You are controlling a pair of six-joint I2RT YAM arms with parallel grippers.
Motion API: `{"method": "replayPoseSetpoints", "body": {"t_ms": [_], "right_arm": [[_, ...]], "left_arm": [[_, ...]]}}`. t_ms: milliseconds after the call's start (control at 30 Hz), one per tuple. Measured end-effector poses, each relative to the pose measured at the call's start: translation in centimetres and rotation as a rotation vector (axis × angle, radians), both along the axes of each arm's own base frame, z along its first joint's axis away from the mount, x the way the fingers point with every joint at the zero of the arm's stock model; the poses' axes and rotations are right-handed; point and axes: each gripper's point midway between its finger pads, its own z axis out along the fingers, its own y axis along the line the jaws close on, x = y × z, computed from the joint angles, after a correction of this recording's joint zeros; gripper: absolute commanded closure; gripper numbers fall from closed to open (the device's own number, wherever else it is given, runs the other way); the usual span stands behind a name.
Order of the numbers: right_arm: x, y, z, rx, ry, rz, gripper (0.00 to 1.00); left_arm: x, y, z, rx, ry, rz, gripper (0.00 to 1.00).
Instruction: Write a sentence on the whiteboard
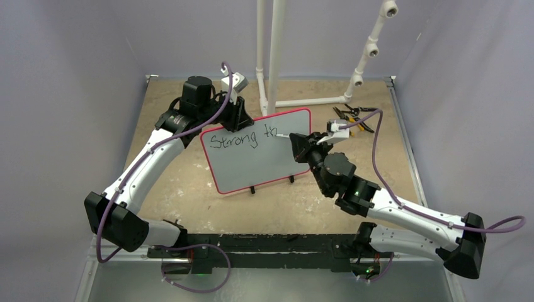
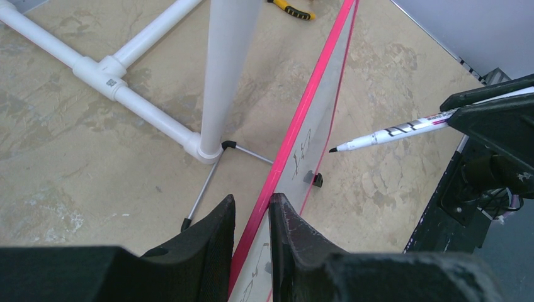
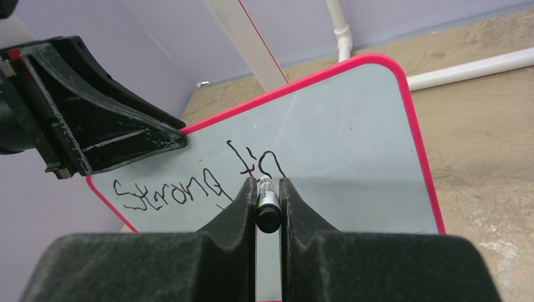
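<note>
The whiteboard (image 1: pixel 264 165), pale with a red border, stands tilted on the table on small black feet. The sentence (image 1: pixel 242 137) reads "Strong th" in black along its top line, also seen in the right wrist view (image 3: pixel 189 185). My left gripper (image 2: pixel 252 207) is shut on the whiteboard's top red edge (image 2: pixel 296 126). My right gripper (image 3: pixel 269 189) is shut on a marker (image 3: pixel 268 211) that points at the board just after the "h". In the left wrist view the marker's tip (image 2: pixel 332 150) sits just off the board face, not touching it.
A white PVC pipe frame (image 1: pixel 271 56) stands right behind the board, its base pipes (image 2: pixel 119 88) on the table. Yellow-handled pliers (image 1: pixel 352 119) lie at the back right. The board's thin metal stand leg (image 2: pixel 204 192) reaches back towards the pipes.
</note>
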Motion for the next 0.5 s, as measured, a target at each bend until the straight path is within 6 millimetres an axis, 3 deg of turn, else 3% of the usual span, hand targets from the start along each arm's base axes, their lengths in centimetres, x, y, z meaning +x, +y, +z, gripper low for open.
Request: {"method": "replayPoseSetpoints", "body": {"t_ms": [500], "right_arm": [[0.11,-0.52,0.31,-0.003,-0.021,-0.019,1.00]], "left_arm": [[-0.03,-0.01,0.00,0.000,0.001,-0.001,1.00]]}}
